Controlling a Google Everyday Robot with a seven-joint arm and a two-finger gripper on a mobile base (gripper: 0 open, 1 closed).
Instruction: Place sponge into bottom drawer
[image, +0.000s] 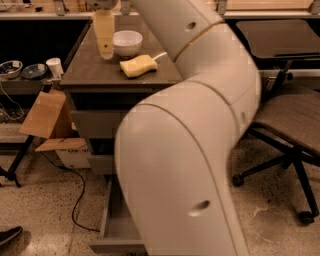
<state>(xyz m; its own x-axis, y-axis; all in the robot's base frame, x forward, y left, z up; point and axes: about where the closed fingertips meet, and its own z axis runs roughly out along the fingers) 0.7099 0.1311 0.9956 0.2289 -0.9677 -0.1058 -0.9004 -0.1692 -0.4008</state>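
The pale yellow sponge (138, 65) lies on the cabinet top (95, 70), just in front of the white bowl (127, 42). My gripper (104, 46) hangs over the back left of the top, left of the bowl and apart from the sponge, holding nothing that I can see. My big white arm (190, 150) fills the middle of the view and hides most of the drawers. The bottom drawer (116, 231) is pulled out; only its left side and front corner show at the lower left. The can is hidden.
A cardboard box (46, 114) leans against the cabinet's left side. A shelf at the left holds small bowls (11, 68) and a white cup (54, 66). An office chair (292, 120) stands at the right. A cable (75, 200) runs over the floor.
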